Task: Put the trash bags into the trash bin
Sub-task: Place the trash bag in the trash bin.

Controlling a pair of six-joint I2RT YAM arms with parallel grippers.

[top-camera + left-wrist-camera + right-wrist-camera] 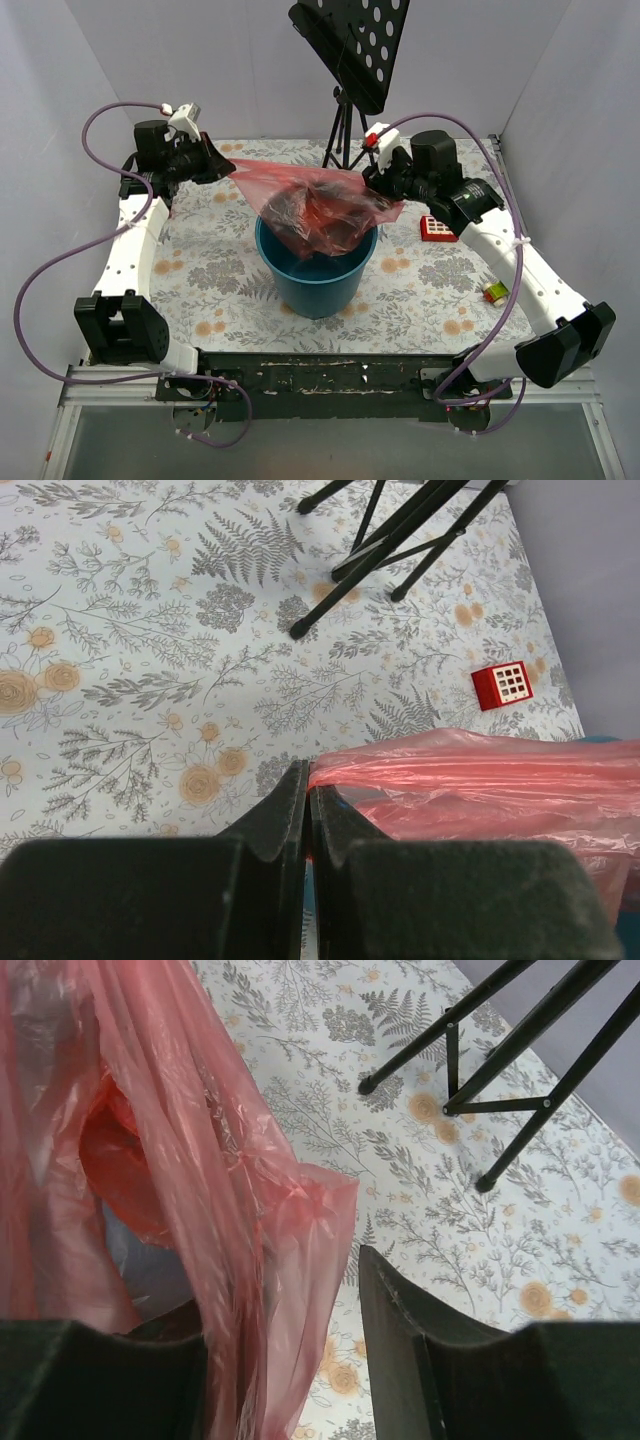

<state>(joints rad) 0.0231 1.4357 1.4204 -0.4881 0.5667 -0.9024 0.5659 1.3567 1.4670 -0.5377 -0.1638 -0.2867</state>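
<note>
Left end effector (307, 783): clenched on bag (480, 775) corner
Right end effector (285, 1300): released, bag alongside
Bag: over bin (320, 282)

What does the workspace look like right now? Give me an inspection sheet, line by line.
Surface: floral tablecloth, flat, no spills seen.
Job's things: trash bag stretched between both arms, sagging at the mouth of the trash bin, not fully inside.
Clutter: red square toy and small cylinder, right of the bin.
End effectors: left end effector shut on a bag corner; right end effector open, film draped over one finger.
Cables: purple cables loop outside each arm.
Surroundings: black music stand behind; white walls.
</note>
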